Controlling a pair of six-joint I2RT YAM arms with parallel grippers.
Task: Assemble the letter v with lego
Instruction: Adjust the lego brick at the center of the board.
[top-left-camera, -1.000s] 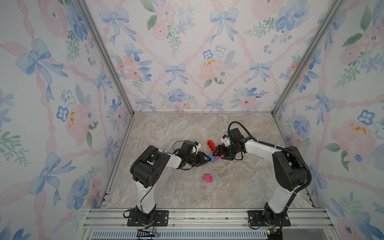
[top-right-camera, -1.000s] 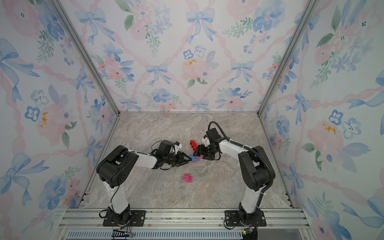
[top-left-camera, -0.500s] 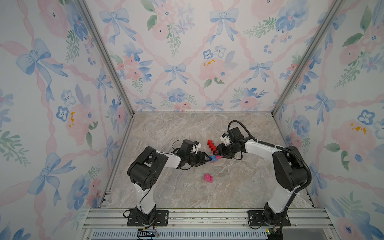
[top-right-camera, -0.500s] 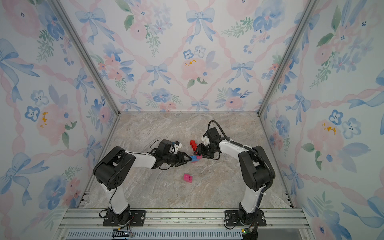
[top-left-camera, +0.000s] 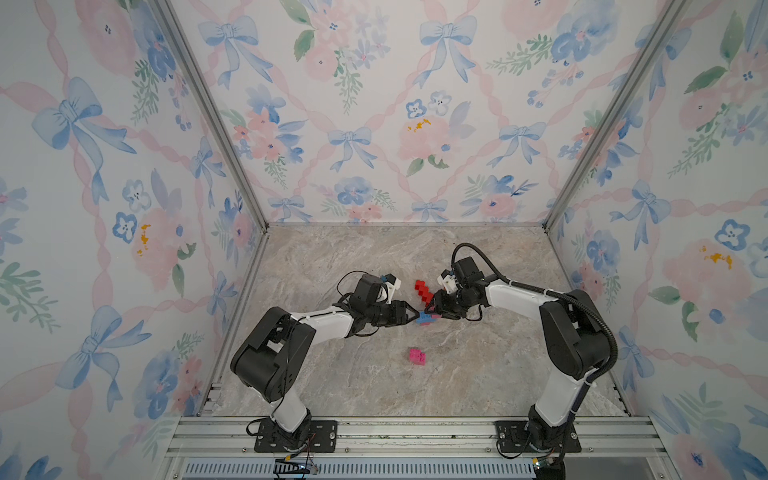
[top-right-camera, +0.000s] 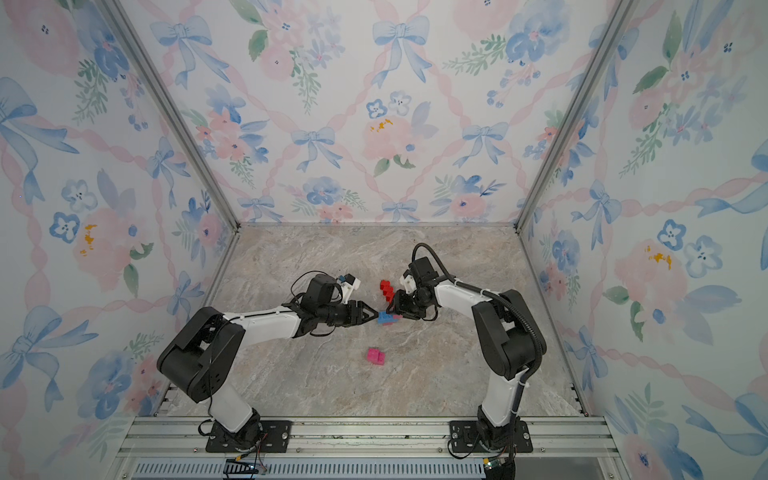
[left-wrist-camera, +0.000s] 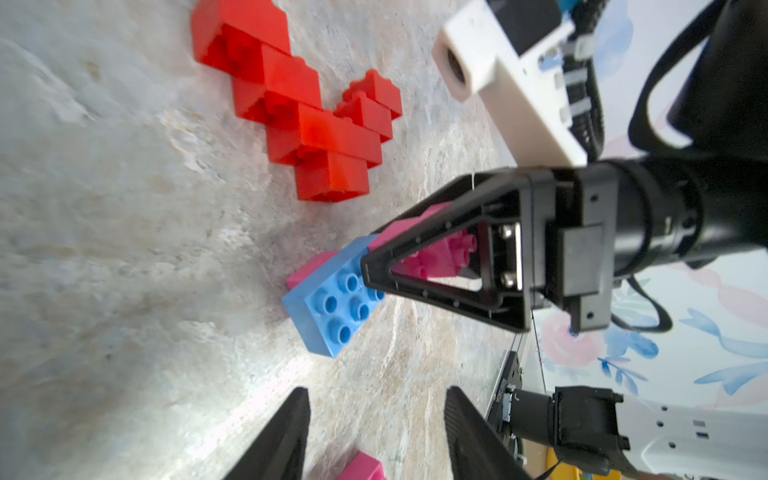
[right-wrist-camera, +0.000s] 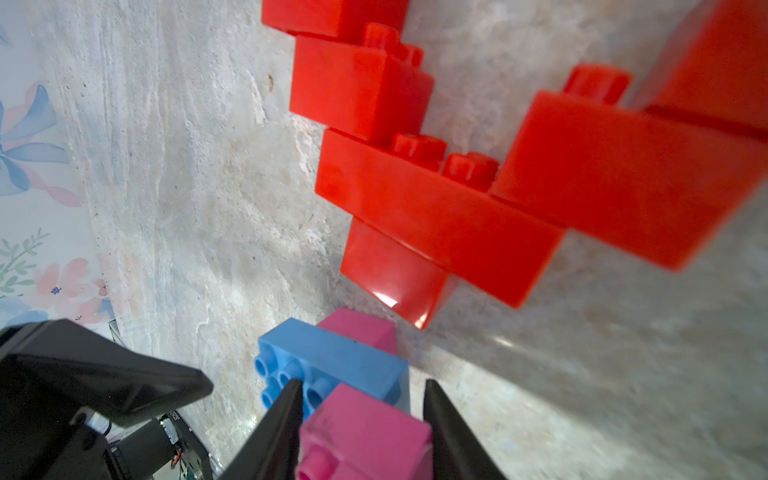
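Since a second ago the elbow of the left arm has swung nearer and leftward. On the counter the fingers of the right gripper clench a pink brick set against the studded face of the blue brick. We find the left gripper released (fingers apart, nothing between), just left of the blue brick. The red stepped bricks lie just on its far side; a loose pink pair sits nearer, apart.

Six red bricks, about four pink bricks, one blue brick, two robot arms
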